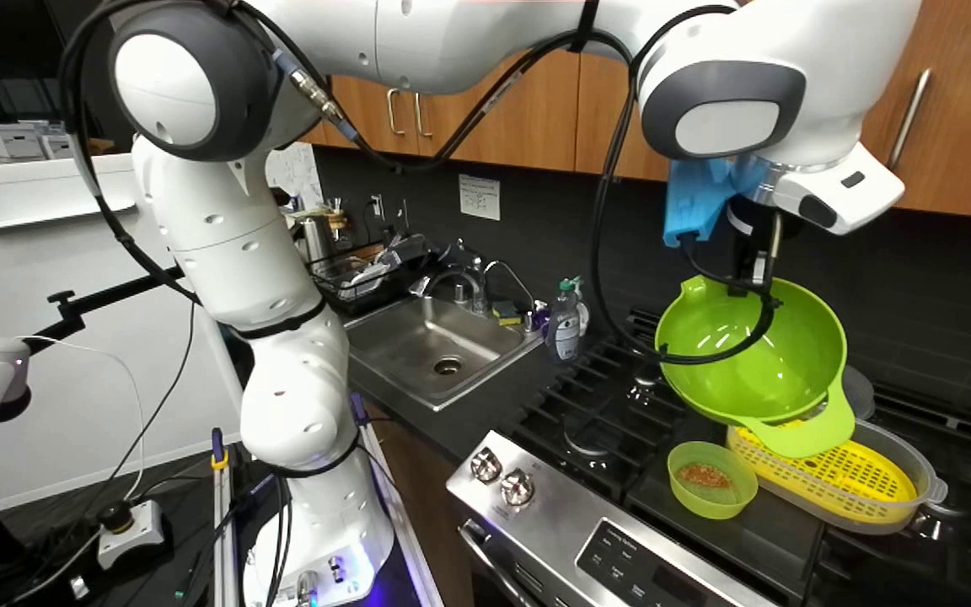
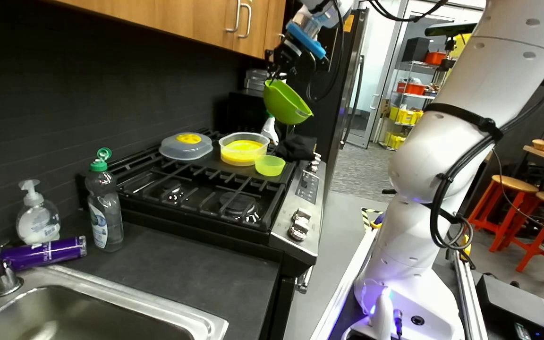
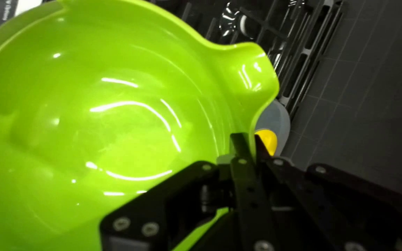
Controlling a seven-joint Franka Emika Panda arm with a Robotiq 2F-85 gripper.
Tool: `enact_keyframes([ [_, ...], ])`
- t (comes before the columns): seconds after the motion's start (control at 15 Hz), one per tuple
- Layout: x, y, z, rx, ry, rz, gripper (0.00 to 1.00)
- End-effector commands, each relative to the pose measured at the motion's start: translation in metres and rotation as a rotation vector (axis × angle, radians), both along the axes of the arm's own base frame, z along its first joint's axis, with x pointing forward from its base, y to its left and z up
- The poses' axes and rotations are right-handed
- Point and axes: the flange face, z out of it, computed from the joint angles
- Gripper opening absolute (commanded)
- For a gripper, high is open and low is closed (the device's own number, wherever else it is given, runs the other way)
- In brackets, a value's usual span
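In an exterior view, left to right: near the front edge of the stove [image 1: 557, 539], a green cup [image 1: 721, 507], contents [image 1: 705, 475] indistinct; above the stove, a green mixing bowl [image 1: 776, 379], cut off in the wrist view, its rim pinched between the fingers [image 3: 239, 144] of the gripper [image 3: 252, 143]; a clear tub [image 1: 865, 512] with yellow strainer [image 1: 856, 470], partly masked by the bowl; toward the back edge, a lid [image 1: 859, 394], mostly hidden.

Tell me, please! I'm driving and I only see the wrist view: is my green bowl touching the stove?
Observer: No, in an exterior view the green bowl hangs in the air above the stove.
Operator: Ooh, is something small down there?
Observer: Yes, a small bowl with brownish bits inside.
Operator: What's right beside it?
Observer: A clear container with a yellow insert full of holes.
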Motion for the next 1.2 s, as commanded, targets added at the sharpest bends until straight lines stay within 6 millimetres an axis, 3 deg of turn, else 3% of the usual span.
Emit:
enact_keyframes([
  [0.0, 0.007, 0.058, 0.020, 0.040, -0.058, -0.038, 0.01],
  [0.27, 0.032, 0.141, 0.007, 0.082, -0.041, -0.046, 0.01],
  [0.47, 0.030, 0.181, -0.020, 0.099, -0.013, -0.110, 0.01],
  [0.6, 0.014, 0.191, -0.036, 0.108, -0.008, -0.162, 0.01],
  [0.8, -0.014, 0.192, -0.054, 0.108, -0.006, -0.213, 0.01],
  [1.13, -0.059, 0.190, -0.063, 0.116, -0.026, -0.245, 0.01],
])
